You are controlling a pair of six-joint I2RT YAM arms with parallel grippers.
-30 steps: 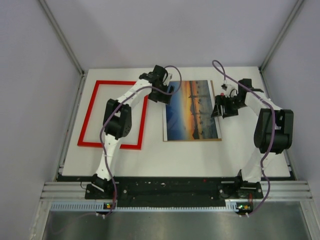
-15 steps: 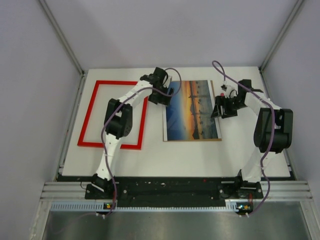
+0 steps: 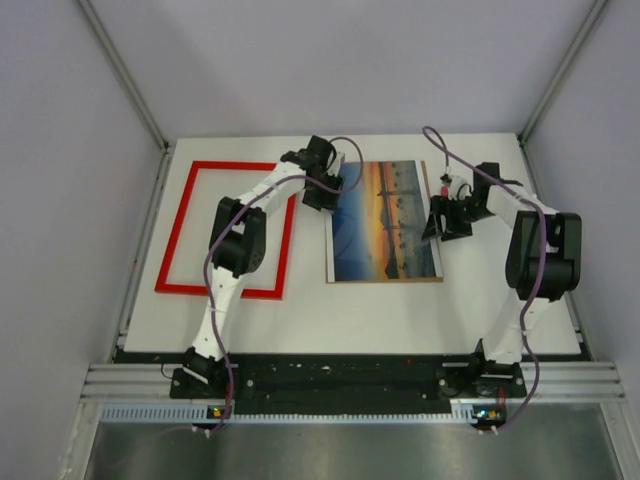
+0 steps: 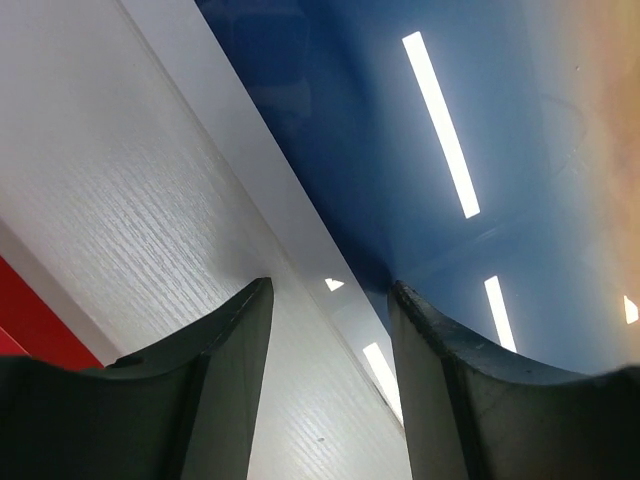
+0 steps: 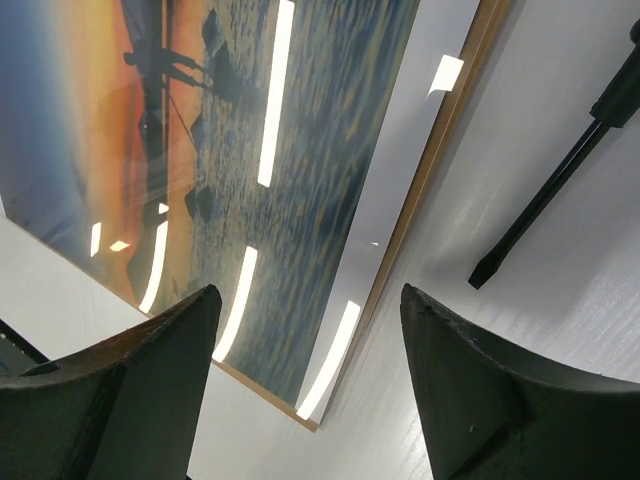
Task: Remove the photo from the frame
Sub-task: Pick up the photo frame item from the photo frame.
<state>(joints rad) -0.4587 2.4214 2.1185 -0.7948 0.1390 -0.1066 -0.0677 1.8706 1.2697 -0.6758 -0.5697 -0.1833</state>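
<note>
Photo (image 3: 385,222) flat on brown board (image 5: 409,200), just right of red frame (image 3: 176,232), left gripper (image 3: 322,198) open astride photo's left edge, right gripper (image 3: 434,222) open over its right edge, both holding nothing

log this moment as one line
frame: empty | photo: out, lying right of frame | left hand: open at photo's left edge | right hand: open at photo's right edge

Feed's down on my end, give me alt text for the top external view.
The photo lies flat mid-table, outside the red frame, which lies to its left with white table showing through. The left end effector is at the photo's upper left edge, the right end effector at its right edge.
</note>
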